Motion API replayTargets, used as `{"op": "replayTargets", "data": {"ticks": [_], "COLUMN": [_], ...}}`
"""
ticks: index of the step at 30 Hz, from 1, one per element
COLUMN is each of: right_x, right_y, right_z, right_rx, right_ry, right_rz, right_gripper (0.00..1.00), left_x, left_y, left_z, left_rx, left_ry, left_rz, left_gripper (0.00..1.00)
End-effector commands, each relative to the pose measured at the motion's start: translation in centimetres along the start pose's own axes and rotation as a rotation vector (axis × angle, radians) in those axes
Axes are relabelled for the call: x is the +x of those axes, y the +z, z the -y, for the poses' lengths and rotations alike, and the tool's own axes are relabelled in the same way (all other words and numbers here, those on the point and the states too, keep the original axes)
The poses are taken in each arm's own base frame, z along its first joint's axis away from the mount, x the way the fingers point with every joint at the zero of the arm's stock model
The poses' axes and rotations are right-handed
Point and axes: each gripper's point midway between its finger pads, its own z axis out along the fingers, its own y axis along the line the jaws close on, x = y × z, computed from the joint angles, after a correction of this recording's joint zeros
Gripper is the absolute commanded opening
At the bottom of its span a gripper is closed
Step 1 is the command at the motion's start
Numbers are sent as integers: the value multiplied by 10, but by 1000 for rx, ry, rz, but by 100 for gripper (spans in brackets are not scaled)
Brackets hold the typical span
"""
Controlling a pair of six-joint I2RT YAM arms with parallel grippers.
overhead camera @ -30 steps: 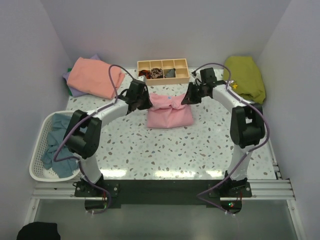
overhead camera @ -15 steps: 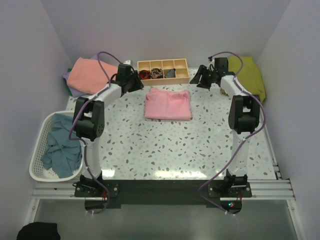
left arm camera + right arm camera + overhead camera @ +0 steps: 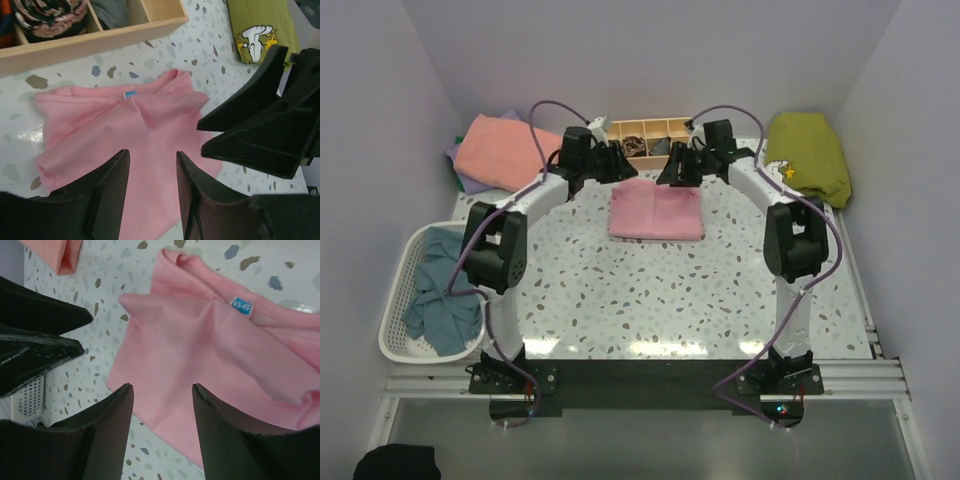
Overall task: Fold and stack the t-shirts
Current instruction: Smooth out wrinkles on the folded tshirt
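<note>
A light pink t-shirt (image 3: 656, 212) lies folded into a rectangle on the table's middle, its blue neck label (image 3: 130, 94) showing at the far edge. My left gripper (image 3: 617, 166) hovers over the shirt's far left corner, open, with nothing between its fingers (image 3: 152, 152). Facing it, my right gripper (image 3: 670, 173) hangs over the far right corner, also open and empty (image 3: 162, 386). A salmon-coral t-shirt (image 3: 507, 153) lies folded on a lavender one (image 3: 461, 172) at the back left. Teal-blue t-shirts (image 3: 440, 292) sit crumpled in the basket.
A compartmented wooden tray (image 3: 646, 128) with small dark items stands just behind both grippers. An olive-green shirt (image 3: 810, 156) with a cartoon dog print lies at the back right. The white laundry basket (image 3: 392, 300) stands at the left edge. Walls close in on three sides.
Both grippers let go of the pink shirt's far corners and opened. They swung outward, then came back over its far edge. The bunched shirt now lies flat.
</note>
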Motion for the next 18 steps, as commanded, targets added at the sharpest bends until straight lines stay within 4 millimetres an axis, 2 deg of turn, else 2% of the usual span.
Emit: {"op": "replayTargets", "data": {"ticks": [1, 5, 7, 9, 10, 11, 12, 13, 15, 18], "right_x": [8, 13, 9, 13, 8, 8, 3, -1, -11, -26], "right_y": [15, 32, 37, 45, 47, 50, 51, 50, 47, 38], "right_z": [5, 26, 36, 55, 60, 71, 78, 89, 108, 133], "right_rx": [2, 52, 101, 155, 171, 192, 213, 263, 309, 367], "right_ry": [-1, 0, -4, -3, -5, 1, -6, -11, -15, -9], "right_rz": [-17, -52, -48, -64, -50, -45, -26, -8, 20, 57], "right_gripper": [54, 53, 53, 53, 53, 53, 52, 52, 53, 53], "left_x": [16, 28, 31, 45, 42, 53, 54, 49, 48, 29], "left_y": [12, 36, 45, 60, 65, 74, 78, 82, 89, 88], "left_z": [10, -8, -14, -29, -29, -40, -45, -47, -64, -79], "left_rx": [104, 98, 98, 86, 91, 79, 67, 66, 21, -32], "left_ry": [-9, -14, -6, -11, 0, -4, -4, 15, 23, 81], "left_rz": [-28, -43, -46, -78, -72, -93, -96, -83, -74, -14], "left_gripper": [47, 47, 47, 47, 47, 47, 47, 47, 46, 46]}}
